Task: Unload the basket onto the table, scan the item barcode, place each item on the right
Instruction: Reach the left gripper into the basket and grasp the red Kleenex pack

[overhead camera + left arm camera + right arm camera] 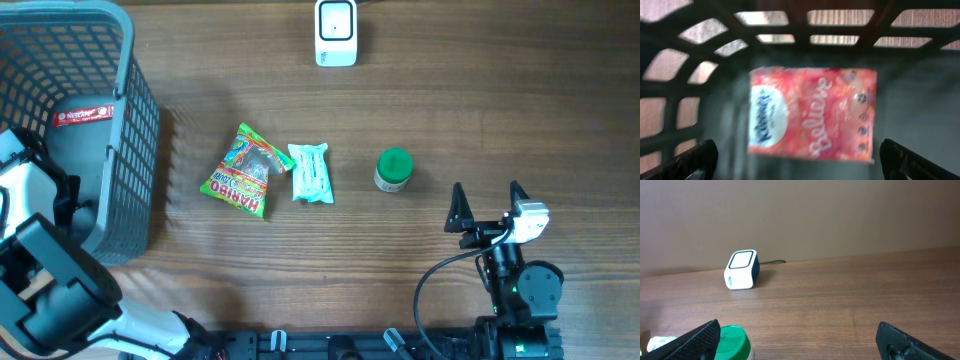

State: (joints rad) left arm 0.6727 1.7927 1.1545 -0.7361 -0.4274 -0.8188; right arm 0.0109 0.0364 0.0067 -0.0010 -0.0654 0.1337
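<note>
Wooden bench (560, 120) carried our white scanner (336, 32) at its far edge, and a grey basket (135, 110) stood along the left edge. We saw the left gripper (800, 159) inside the basket, jaws spread wide and holding nothing, above a red packet (812, 115) lying flat on the basket floor. A Haribo bag (244, 171), a pale sachet (311, 172) and a green-lidded jar (394, 169) lay mid-bench. Toward the near right corner the right gripper (487, 196) stood open and empty.
</note>
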